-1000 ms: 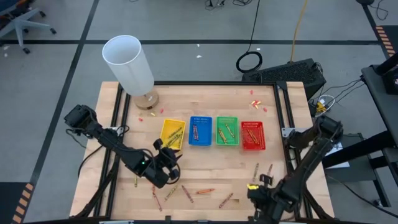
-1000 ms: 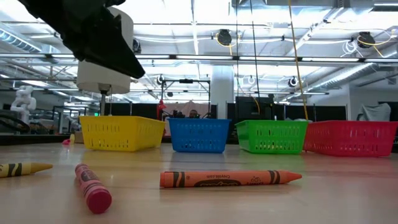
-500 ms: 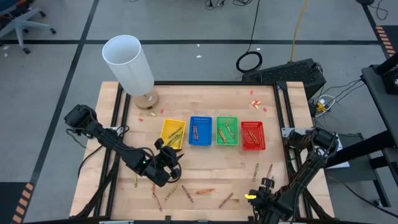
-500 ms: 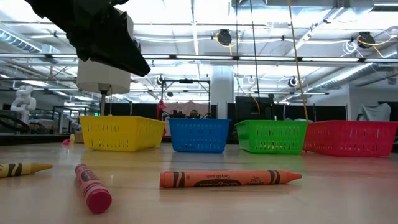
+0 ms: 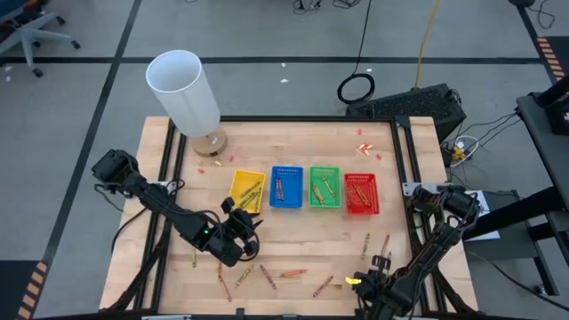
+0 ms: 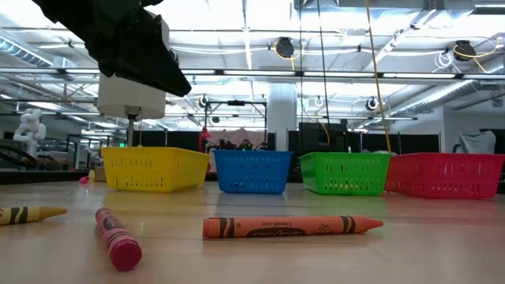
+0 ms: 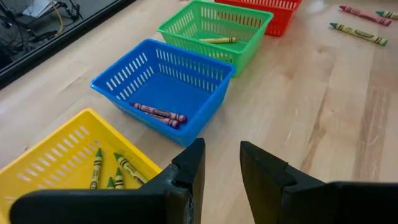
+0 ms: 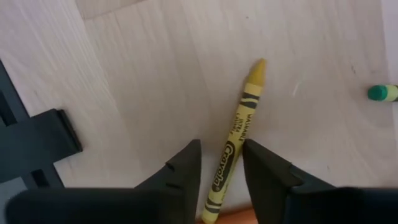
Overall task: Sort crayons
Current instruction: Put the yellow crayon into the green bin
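Right gripper (image 8: 221, 163), jaws slightly spread, straddles a yellow wax crayon (image 8: 235, 137) lying flat on the light wooden table (image 5: 293, 244) without pinching it, while the left gripper (image 7: 217, 171), parted and empty, hovers over the yellow slotted plastic tray (image 7: 59, 158); sorting looks partly done, several sticks remaining loose.

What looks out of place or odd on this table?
The blue tray holds dark reddish crayons and no blue ones, which looks mismatched. Tiny pink scraps lie strewn on the far side of the table.
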You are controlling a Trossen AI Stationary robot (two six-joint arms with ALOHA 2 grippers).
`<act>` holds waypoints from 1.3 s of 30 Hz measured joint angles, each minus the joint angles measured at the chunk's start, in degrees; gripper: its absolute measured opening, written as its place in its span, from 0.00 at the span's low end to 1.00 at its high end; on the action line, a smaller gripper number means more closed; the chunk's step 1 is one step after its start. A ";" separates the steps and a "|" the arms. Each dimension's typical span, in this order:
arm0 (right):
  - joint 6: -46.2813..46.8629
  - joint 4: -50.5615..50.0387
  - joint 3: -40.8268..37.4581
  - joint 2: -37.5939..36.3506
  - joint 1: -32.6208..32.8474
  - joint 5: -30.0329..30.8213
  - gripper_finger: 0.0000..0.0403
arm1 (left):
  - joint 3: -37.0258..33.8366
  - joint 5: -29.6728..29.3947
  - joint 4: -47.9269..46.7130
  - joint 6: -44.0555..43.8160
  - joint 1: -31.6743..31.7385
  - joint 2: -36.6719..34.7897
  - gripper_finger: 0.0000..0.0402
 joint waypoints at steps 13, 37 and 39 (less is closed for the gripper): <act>-3.62 0.65 -0.17 0.13 -1.26 4.60 0.02 | 0.00 0.02 0.02 -0.07 0.00 0.00 0.25; -7.79 3.36 2.27 -3.54 -1.18 34.35 0.00 | 0.00 0.64 0.00 -0.13 0.00 0.00 0.25; -9.13 4.38 2.29 -3.90 -1.34 39.08 0.00 | 0.00 0.66 0.00 -0.12 0.00 0.00 0.25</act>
